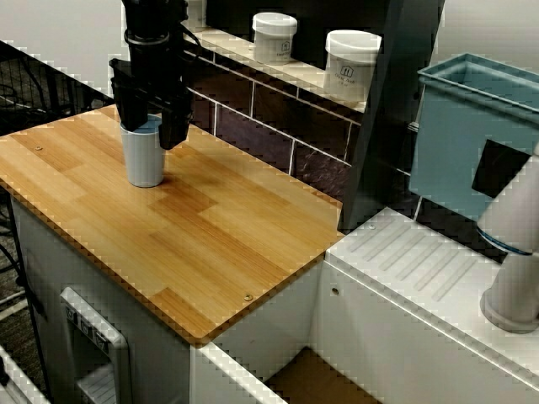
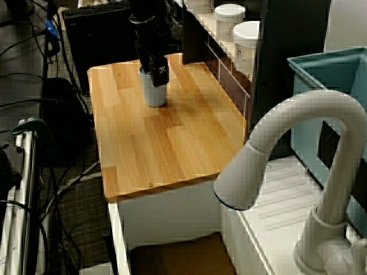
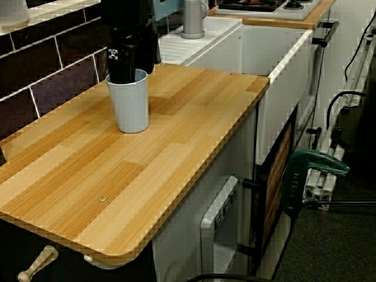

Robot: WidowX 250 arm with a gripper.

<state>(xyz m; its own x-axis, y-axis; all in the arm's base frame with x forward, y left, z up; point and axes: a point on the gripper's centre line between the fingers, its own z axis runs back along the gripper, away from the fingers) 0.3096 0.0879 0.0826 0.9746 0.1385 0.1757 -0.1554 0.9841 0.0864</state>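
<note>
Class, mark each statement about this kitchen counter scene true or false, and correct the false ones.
1. The cup stands upright on the wooden counter. True.
2. The tool hangs over the sink, far from the cup. False: it is right at the cup's rim.
3. Two white jars sit on the ledge behind the counter. True.
4. The faucet is black. False: it is white.
</note>
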